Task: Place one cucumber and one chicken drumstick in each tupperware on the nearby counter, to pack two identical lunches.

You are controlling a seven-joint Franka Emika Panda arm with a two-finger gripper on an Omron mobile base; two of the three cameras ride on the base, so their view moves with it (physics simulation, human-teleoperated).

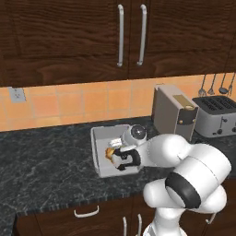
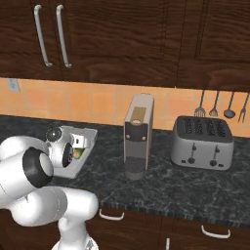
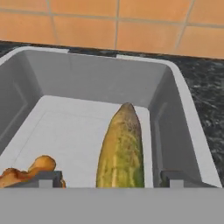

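dark wooden cabinets with long silver handles fill the top of both base views, above a band of orange tiles and a black speckled counter. no brand, label or writing can be read on anything.

at the far left of the left base view a pale wall socket sits on the tiles. near the middle of that frame a grey tupperware rests on the counter, and the gripper hangs over its inside, with an orange-brown chicken drumstick showing just at its left edge. right of it stand a tall grey coffee machine and then a silver toaster, with kitchen utensils hanging on the wall at the upper right.

in the hand view the tupperware's walls frame the picture. the drumstick lies on the tray floor at the lower left, just by the left fingertip. a yellow-green cucumber lies lengthwise on the floor between the two fingertips, its rounded end pointing toward the far wall. the fingertips stand spread wide, one on each side of the cucumber, with a gap to it on both sides; they pinch nothing.

the white arm rises from the lower right of the left base view, bends at a big dark-ringed elbow and reaches left and down, wrist turned so the hand points into the tray. in the right base view the same arm bulks at the lower left, partly hiding the tray.
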